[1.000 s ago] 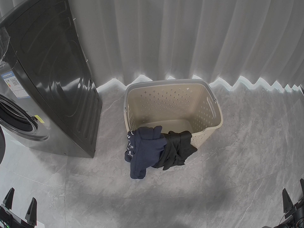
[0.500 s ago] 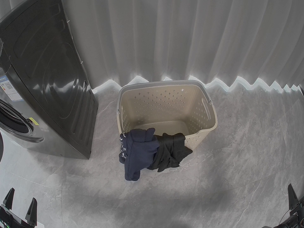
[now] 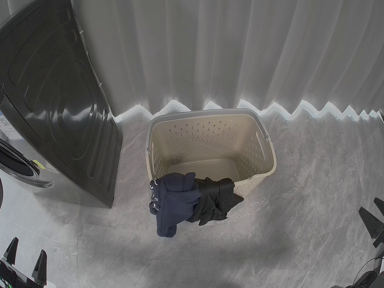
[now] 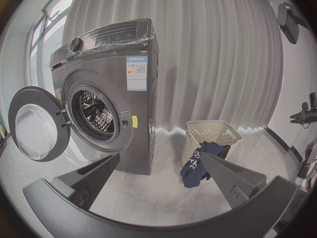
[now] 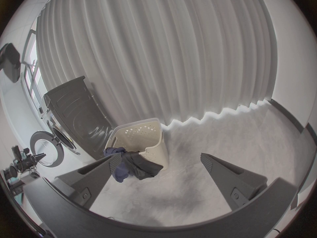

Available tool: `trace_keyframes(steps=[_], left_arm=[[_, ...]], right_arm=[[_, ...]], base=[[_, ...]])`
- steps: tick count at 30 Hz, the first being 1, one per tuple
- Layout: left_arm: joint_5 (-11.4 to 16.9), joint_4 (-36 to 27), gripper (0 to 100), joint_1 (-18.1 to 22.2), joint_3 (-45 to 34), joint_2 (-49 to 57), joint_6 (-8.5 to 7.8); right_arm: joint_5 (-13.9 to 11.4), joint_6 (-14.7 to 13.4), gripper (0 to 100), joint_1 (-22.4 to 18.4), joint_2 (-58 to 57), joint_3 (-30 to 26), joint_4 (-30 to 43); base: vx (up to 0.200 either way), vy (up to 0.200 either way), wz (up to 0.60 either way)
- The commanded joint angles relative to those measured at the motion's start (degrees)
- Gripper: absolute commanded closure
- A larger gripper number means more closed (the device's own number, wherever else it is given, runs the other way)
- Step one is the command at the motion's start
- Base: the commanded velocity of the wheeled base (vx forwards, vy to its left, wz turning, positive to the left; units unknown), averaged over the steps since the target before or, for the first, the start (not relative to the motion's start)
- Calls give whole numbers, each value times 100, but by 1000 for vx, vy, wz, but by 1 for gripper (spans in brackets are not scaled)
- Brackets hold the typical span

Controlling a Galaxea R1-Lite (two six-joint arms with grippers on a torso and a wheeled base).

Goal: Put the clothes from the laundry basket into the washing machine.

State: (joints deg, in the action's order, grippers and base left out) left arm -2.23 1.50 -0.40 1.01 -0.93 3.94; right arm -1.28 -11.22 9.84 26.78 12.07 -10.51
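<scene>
1. Starting at the left, the washing machine [image 3: 60, 101] stands on the floor [image 3: 304, 205]. Its round door [image 4: 36, 124] is swung wide open and the drum [image 4: 95, 114] shows bare metal, with no clothes inside that I can see.
2. The left tool [image 3: 25, 257] sits low at the near left corner of the head view, its two fingers apart and holding nothing. Its place in the picture matches that of a second ago.
3. The laundry basket [image 3: 208, 115] stands on the floor to the right of the machine, in front of the curtain [image 3: 240, 41], and its bottom looks bare.
4. The task's clothes are draped over the basket's near rim. A navy garment [image 3: 174, 199] hangs down outside toward the floor. A black garment [image 3: 216, 199] lies bunched against the navy one's right side, touching it.
5. The right tool [image 3: 371, 213] shows at the right edge, fingers apart and empty, well apart from the basket.
6. What has changed: over the last second the whole head view has shifted. The machine has slid toward the left edge and the basket now sits a little lower and further left. That is the camera moving, not the things. The clothes hang on the rim just as they did.
7. The right tool now shows higher along the right edge than it did a second ago.
8. What it means, as I judge it: nothing has been picked up, and both garments are still to be moved. The robot seems to be lining itself up on the basket for a first grab, probably with the right arm.
</scene>
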Motion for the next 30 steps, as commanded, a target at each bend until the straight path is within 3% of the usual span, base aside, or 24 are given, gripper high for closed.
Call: trace_keyframes(steps=[1, 3, 5, 9, 11, 18, 27, 30], left_arm=[[3, -1, 0, -4, -92, 93, 2], [3, -1, 0, -4, -92, 93, 2], [3, -9, 0, -4, -92, 93, 2], [12, -9, 0, -4, -92, 93, 2], [12, -9, 0, -4, -92, 93, 2], [12, -9, 0, -4, -92, 93, 11], [12, -9, 0, -4, -92, 93, 19], [21, -27, 0, -4, -84, 93, 19]], right_arm=[[-83, -346, 0, 888, 3931, -231, -2509], [-65, -118, 0, 897, 4406, -214, -2843], [-57, -74, 0, 941, 4705, -126, -2983], [66, -118, 0, 1178, 4968, 85, -3115], [269, -127, 0, 1372, 5135, 296, -3115], [462, -179, 0, 1723, 5610, 586, -3124], [567, -320, 0, 1873, 6181, 973, -3309], [752, -337, 0, 2057, 6427, 1078, -3370]], base=[[0, 0, 0], [0, 0, 0], [0, 0, 0], [0, 0, 0], [0, 0, 0], [0, 0, 0], [0, 0, 0], [0, 0, 0]])
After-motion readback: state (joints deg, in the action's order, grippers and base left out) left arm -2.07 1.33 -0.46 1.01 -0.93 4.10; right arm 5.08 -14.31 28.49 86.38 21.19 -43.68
